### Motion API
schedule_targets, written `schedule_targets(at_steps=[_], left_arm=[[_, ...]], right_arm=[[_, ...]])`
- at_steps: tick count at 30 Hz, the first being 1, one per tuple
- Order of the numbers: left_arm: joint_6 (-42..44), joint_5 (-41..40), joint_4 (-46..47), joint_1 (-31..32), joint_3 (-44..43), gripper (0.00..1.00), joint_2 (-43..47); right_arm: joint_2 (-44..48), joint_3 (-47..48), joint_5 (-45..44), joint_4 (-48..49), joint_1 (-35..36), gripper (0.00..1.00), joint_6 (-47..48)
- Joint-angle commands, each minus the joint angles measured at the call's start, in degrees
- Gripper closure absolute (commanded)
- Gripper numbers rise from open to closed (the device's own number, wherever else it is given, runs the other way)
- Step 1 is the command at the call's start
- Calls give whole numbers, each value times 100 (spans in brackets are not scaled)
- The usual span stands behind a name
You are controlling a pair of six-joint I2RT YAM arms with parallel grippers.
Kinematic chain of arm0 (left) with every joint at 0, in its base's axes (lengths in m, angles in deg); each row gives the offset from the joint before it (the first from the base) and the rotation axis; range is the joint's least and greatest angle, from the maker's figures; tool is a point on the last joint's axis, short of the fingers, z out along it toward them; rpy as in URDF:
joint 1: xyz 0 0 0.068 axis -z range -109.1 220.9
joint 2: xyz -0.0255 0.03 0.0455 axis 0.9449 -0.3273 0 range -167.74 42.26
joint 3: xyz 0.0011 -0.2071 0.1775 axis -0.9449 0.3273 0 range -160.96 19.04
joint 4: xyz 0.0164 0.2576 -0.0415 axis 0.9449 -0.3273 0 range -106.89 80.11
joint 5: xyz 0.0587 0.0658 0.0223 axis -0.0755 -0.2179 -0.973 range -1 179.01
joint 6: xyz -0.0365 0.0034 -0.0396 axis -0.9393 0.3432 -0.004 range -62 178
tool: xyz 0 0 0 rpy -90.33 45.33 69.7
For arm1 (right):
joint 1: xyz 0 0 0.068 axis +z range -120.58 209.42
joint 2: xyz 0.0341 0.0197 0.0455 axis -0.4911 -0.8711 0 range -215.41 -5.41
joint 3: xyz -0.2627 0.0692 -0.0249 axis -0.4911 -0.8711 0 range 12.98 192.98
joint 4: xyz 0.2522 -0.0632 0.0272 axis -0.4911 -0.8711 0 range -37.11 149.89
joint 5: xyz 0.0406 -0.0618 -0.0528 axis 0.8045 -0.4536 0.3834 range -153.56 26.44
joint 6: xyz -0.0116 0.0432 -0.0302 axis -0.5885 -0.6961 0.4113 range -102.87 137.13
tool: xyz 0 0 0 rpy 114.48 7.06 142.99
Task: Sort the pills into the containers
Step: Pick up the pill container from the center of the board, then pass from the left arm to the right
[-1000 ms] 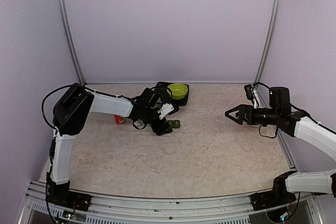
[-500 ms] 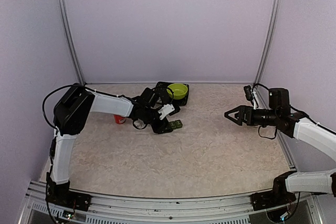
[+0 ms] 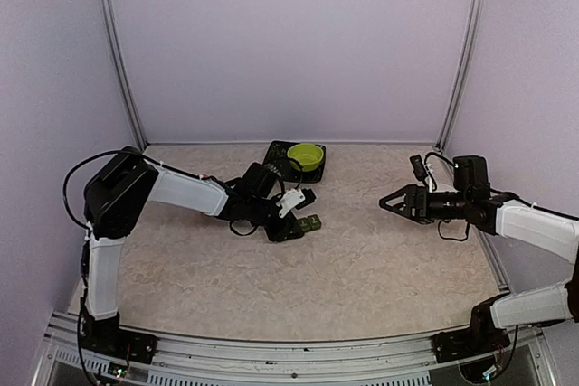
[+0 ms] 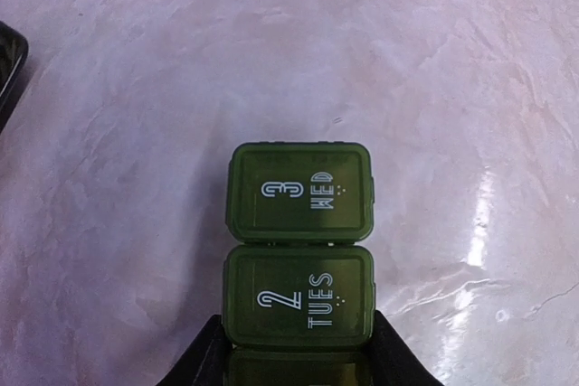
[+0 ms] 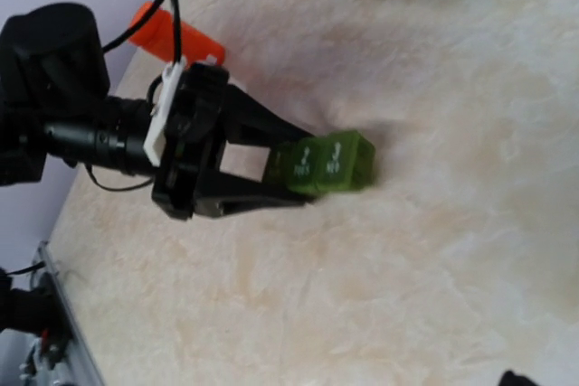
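The containers (image 4: 298,241) are a row of dark green boxes with shut lids marked "2 TUES" and "3 WED". A third box is mostly hidden at the frame's bottom edge. My left gripper (image 4: 297,354) is shut on the near end of the row, one black finger against each side. From above, the containers (image 3: 310,222) lie near the middle of the table, with the left gripper (image 3: 291,227) at their left end. The right wrist view shows the containers (image 5: 323,164) sticking out of the left gripper (image 5: 288,174). My right gripper (image 3: 389,202) hovers open at the right, pointing left. No pills show.
A lime green bowl (image 3: 307,156) sits in a black tray (image 3: 276,153) at the back, behind the left gripper. An orange cylinder (image 5: 176,36) lies beyond the left wrist. Metal posts stand at the back corners of the beige table (image 3: 362,268).
My left gripper has closed on the containers and shifted them slightly right and nearer. The right arm has reached a little further left, still open.
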Motion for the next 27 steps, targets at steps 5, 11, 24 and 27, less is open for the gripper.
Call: schedule_targets(at_steps=[5, 11, 24, 27], left_arm=[[-426, -166, 725, 569, 463, 64, 791], [-496, -371, 794, 999, 586, 63, 1088], [-546, -805, 946, 1669, 902, 63, 1455], [-544, -938, 979, 1773, 916, 62, 1461]], right_arm=[[-554, -208, 440, 558, 417, 0, -425], [-952, -381, 663, 1244, 815, 0, -858], [-1645, -378, 687, 2209, 1434, 6, -1656], [-1876, -358, 763, 2491, 1610, 10, -1838]])
